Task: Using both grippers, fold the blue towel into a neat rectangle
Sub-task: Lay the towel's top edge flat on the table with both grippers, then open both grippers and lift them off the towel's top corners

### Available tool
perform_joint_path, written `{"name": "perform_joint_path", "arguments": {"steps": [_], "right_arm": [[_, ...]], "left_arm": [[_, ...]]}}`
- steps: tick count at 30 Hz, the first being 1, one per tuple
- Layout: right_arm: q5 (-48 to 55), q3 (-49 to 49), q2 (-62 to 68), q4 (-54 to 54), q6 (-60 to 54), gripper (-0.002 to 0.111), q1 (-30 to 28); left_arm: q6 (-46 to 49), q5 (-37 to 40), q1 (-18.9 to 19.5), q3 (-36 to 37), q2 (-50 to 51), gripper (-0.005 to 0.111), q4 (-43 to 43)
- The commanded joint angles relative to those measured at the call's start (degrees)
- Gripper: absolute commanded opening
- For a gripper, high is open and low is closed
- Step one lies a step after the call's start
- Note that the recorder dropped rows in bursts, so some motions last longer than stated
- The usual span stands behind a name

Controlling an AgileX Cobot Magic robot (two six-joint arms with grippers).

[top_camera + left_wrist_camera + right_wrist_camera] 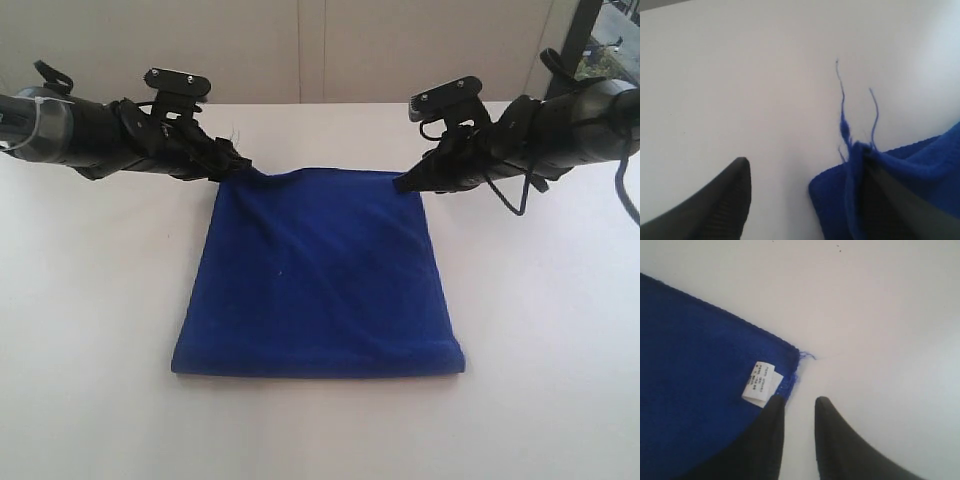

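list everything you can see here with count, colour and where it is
blue towel: 1, royal blue, lying mid-table between the grippers
white tag: 1, white, on the towel near its corner by the right gripper
loose threads: a few, blue, trailing from the towel corner by the left gripper
table: 1, white, under everything
wall: 1, off-white, behind the table
left gripper: 1, black, open, at the towel's far left corner, one finger against the cloth
right gripper: 1, black, open, at the far right corner, one finger over the towel's edge
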Motion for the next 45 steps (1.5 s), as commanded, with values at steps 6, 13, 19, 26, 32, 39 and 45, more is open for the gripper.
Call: {"name": "perform_joint_path", "arguments": {"steps": [6, 13, 19, 26, 32, 39, 45], "right_arm": [[3.21, -0.14, -3.14, 0.54, 2.17, 0.022, -0.36], [5.33, -0.14, -3.14, 0.54, 3.21, 0.022, -0.36], [6.92, -0.14, -3.14, 0.54, 3.21, 0.022, -0.36], [10.04, -0.14, -3.14, 0.54, 3.40, 0.022, -0.36], [17.43, -2.94, -3.73, 0.26, 10.92, 0.010, -0.72], [28.10, -13.17, -2.64, -0.65, 13.81, 0.000, -1.74], [29.41, -17.83, 1.02, -1.39, 15.20, 0.000, -1.74]], "left_arm": [[-2.23, 0.63, 2.74, -0.58, -0.37, 0.064, -1.07], [-15.40, 9.08, 2.74, -0.58, -0.37, 0.064, -1.07], [-22.93, 11.24, 2.88, -0.62, -0.37, 0.064, -1.07], [-21.71, 11.64, 4.12, -0.62, -3.32, 0.064, -0.27], [-13.95, 22.26, 7.11, -0.62, -8.50, 0.044, 2.44], [-13.41, 38.65, 7.42, -0.62, -11.08, 0.002, 1.25], [-10.24, 45.31, 4.30, -0.62, -11.08, 0.000, 1.14]]}}
